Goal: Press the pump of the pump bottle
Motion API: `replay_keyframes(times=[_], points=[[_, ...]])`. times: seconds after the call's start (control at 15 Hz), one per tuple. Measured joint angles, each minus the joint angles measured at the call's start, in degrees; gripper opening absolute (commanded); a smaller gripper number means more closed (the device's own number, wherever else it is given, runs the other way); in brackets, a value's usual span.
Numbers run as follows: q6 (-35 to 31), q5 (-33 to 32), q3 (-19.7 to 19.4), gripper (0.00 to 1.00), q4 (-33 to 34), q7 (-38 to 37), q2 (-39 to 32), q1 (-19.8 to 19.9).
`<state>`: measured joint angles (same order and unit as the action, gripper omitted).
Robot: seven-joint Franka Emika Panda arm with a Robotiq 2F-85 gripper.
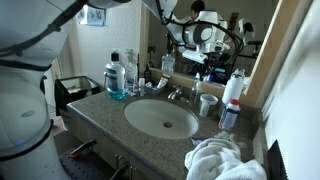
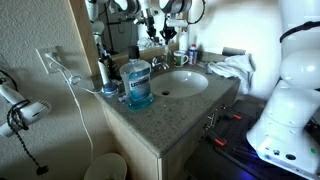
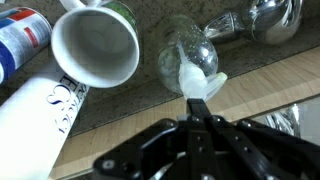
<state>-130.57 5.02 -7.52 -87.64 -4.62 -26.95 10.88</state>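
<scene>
In the wrist view the pump bottle (image 3: 183,52) is seen from above, a pale translucent body standing on the granite counter. Its whitish pump (image 3: 207,82) sits right at my fingertips. My gripper (image 3: 193,102) is shut, its two black fingers pressed together with nothing between them. The tips are over the pump and seem to touch it. In an exterior view the gripper (image 1: 199,72) hangs over the small bottle (image 1: 196,90), between the faucet and the mug at the back of the counter. In an exterior view (image 2: 168,30) the gripper is small and far off.
A white mug (image 3: 95,48) stands close beside the pump bottle. A tall white bottle (image 3: 45,105) and a blue-and-red can (image 3: 20,38) are beyond it. The chrome faucet (image 3: 262,20) is on the other side. A wide bottle of blue liquid (image 1: 117,80), the sink basin (image 1: 160,118) and a white towel (image 1: 222,160) are on the counter.
</scene>
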Motion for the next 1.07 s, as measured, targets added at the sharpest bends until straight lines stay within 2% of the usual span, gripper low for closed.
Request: replay_keyframes(times=[1.07], points=[[3.0,-0.7,0.0,0.00,1.4,0.0,0.1,-0.1]])
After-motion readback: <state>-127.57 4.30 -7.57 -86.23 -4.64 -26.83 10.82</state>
